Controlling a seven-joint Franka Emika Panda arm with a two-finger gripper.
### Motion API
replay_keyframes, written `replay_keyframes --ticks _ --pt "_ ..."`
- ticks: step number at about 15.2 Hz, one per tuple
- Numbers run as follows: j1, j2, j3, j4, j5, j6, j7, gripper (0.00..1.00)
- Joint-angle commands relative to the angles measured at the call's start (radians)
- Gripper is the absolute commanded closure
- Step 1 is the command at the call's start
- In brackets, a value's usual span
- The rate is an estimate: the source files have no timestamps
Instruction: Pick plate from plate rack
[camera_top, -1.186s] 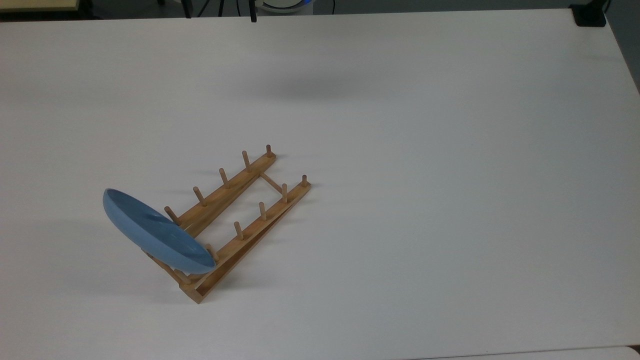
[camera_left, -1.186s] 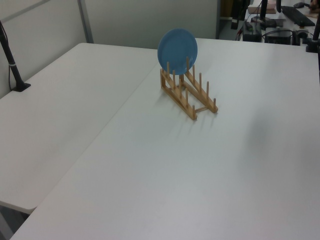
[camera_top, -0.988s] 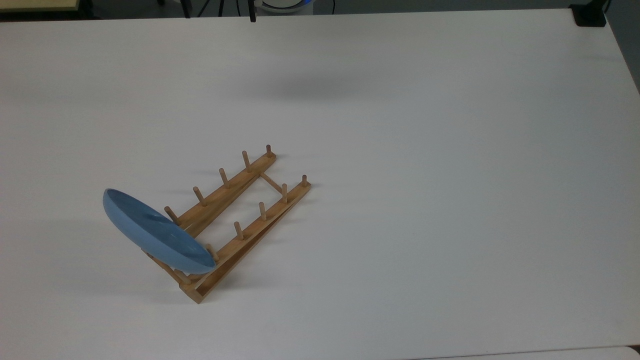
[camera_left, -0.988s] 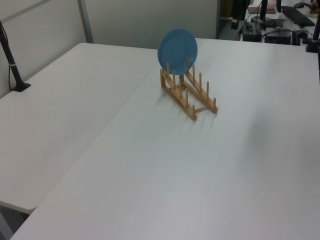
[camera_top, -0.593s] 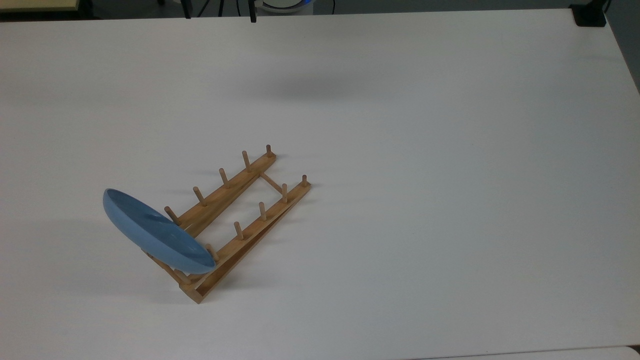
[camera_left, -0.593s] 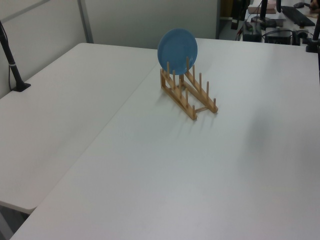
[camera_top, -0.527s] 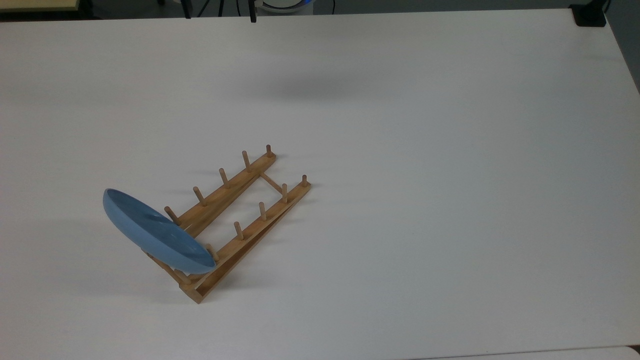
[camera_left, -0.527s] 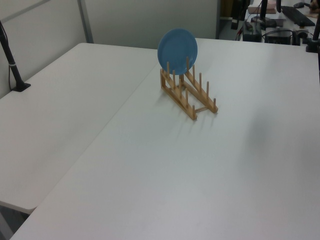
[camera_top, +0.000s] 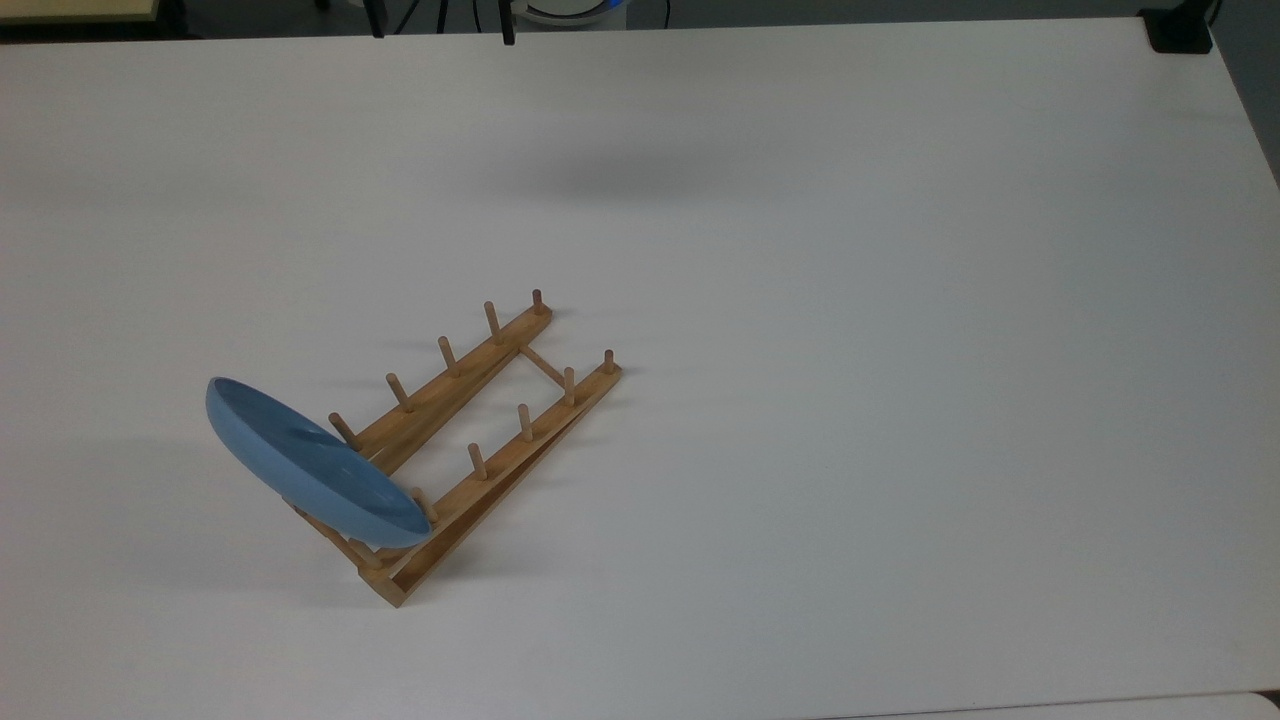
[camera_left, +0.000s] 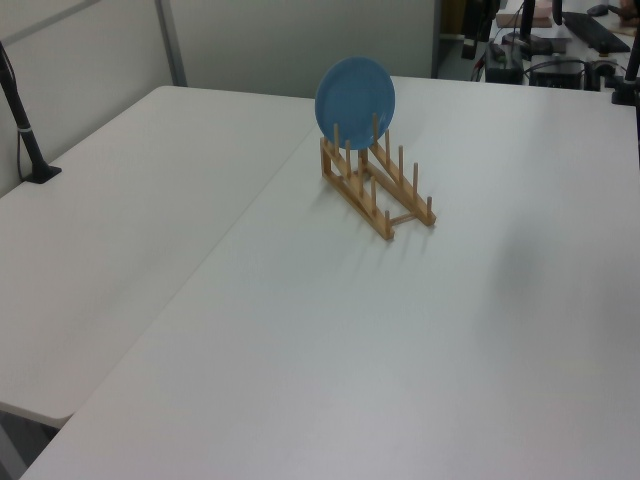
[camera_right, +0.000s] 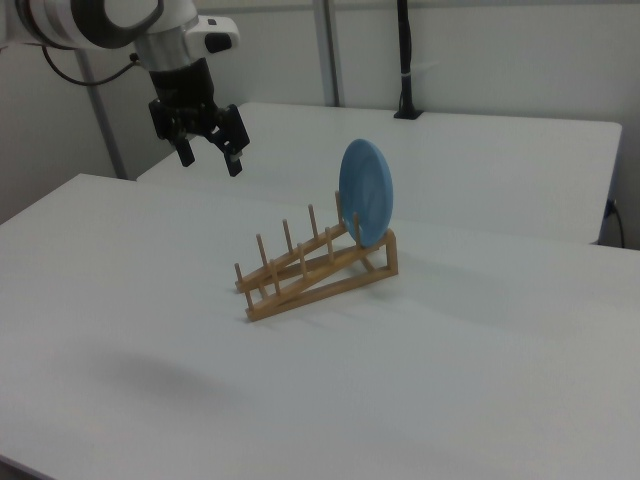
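A light-blue plate (camera_top: 310, 465) (camera_left: 355, 88) (camera_right: 366, 192) stands on edge in the end slot of the wooden plate rack (camera_top: 480, 440) (camera_left: 375, 185) (camera_right: 315, 262), leaning on its pegs. In the right view my gripper (camera_right: 210, 158) hangs open high above the table, up and to the right view's left of the rack, well apart from the plate, with nothing between its fingers.
The rack sits on a wide white table (camera_top: 850, 350). A second white table (camera_left: 110, 230) adjoins it. A black pole clamp (camera_left: 25, 130) (camera_right: 405, 60) stands at that table's far edge. A black object (camera_top: 1180, 30) sits at the top view's upper right corner.
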Motion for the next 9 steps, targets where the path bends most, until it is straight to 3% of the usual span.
replay_keyframes --ticks 1,9 --pt "0.009 -0.015 -0.011 -0.021 0.026 0.025 -0.017 0.00" --pt "0.004 -0.013 -0.012 -0.019 0.029 0.013 -0.028 0.00"
